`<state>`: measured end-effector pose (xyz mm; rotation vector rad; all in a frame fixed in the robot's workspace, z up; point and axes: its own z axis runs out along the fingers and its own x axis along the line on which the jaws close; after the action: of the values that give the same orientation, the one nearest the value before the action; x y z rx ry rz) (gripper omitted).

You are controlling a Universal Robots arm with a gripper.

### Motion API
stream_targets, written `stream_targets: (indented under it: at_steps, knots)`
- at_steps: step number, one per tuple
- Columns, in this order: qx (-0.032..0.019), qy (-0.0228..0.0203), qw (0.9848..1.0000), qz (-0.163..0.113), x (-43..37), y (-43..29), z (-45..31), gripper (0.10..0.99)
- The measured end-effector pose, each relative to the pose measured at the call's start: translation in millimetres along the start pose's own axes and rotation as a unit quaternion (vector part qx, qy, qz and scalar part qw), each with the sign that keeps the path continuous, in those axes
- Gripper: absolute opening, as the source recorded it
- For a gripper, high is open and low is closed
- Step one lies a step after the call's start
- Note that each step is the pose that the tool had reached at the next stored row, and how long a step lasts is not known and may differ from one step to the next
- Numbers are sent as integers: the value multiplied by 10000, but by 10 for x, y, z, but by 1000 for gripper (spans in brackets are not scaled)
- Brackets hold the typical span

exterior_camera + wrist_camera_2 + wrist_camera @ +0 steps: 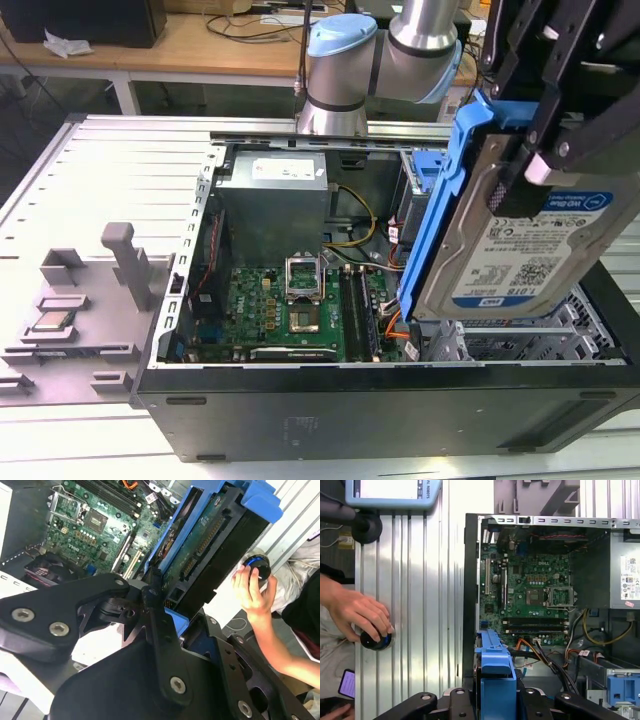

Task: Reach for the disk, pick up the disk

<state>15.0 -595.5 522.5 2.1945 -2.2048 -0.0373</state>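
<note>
Gripper (545, 150) fingers clamping disk (530, 250) at its upper end, right of frame in exterior view. Disk hanging directly below fingers, long axis steeply tilted, lifted clear above open computer case (380, 400). Silver body, white-and-blue label, blue bracket (445, 200) framing edge. Person's hand (357, 615) resting on knob, well apart.

The disk (535, 235) is dull silver metal with a smooth white-and-blue paper label, framed by a glossy blue plastic bracket (445, 200), and the fingers (555, 150) clamped on it are matt black with bright metal screws. The computer case (380, 415) is matt black sheet metal around a green, shiny motherboard (290, 310). The table (110, 185) is ribbed, pale brushed metal.
</note>
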Motion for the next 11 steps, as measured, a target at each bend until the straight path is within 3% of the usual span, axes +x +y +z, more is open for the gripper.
stream_targets:
  at_steps: [5, 8, 11]
  knots:
    - [0, 1, 10000, 0, 127, -1, 5, 365]
    - [0, 0, 10000, 11, 136, -10, 22, 365]
    - [-2, -2, 10000, 68, 135, -45, 95, 365]
